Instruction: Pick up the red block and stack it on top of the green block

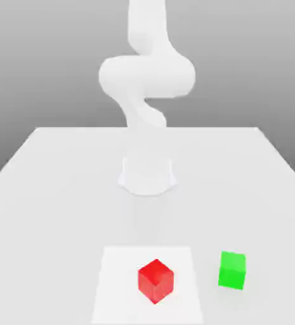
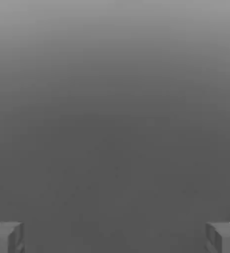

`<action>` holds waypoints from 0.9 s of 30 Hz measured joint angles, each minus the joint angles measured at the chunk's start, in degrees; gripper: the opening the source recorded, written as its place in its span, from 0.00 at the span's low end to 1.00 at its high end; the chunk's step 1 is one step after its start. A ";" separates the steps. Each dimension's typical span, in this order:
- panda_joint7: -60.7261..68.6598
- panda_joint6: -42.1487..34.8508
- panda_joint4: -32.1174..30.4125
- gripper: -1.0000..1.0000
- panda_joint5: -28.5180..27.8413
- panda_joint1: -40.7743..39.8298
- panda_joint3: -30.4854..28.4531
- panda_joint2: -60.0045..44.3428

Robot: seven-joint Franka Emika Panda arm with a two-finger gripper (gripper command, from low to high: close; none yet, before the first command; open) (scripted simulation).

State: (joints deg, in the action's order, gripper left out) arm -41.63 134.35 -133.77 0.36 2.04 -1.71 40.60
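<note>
The red block is a small glossy cube on the white table, near the front edge and turned corner-on. The green block stands on the table to the exterior view's right of it, a short gap apart and the same size. In the hand view my gripper is open: its two grey fingertips stand far apart with only a plain grey background between them and no block near them. The white arm rises behind both blocks.
The arm's round base sits mid-table, behind the blocks. A lighter square patch on the table lies under the red block. The table's far edge runs behind the base.
</note>
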 joint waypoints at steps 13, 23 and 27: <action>22.92 13.38 -10.40 0.50 3.22 8.00 -6.37 -27.44; 36.63 24.40 -17.14 0.50 2.74 8.67 -6.13 -47.93; 39.07 31.17 -16.20 0.50 5.38 6.93 -3.80 -56.21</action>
State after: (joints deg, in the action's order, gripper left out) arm -2.57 165.52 -149.97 5.74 8.97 -5.51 -15.61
